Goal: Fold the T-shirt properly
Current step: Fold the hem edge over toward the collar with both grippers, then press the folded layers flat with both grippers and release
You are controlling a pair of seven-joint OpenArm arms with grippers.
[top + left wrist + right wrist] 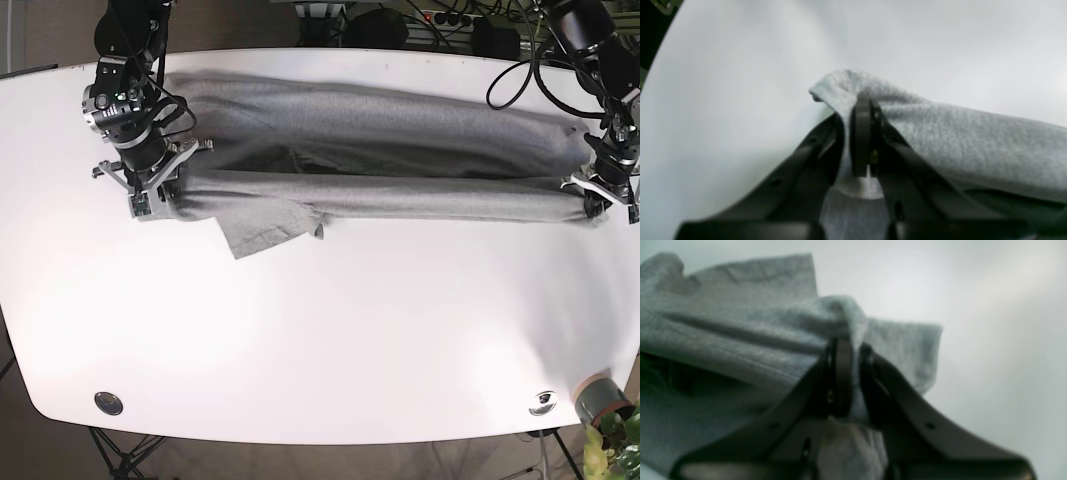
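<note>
The heather-grey T-shirt (380,150) lies stretched sideways across the far half of the white table (330,330), its near edge lifted into a long fold. A sleeve (262,228) hangs out at the left. My left gripper (597,205), on the right of the base view, is shut on the shirt's right end; the left wrist view shows grey cloth (940,133) pinched between the black fingers (862,133). My right gripper (152,200), on the left, is shut on the shirt's left end (766,330), with cloth bunched between its fingers (841,373). No lettering shows.
Cables and dark gear (400,25) sit behind the far table edge. A small round metal disc (108,403) lies at the near left corner. A grey cup (600,397) and plant leaves stand by the near right corner.
</note>
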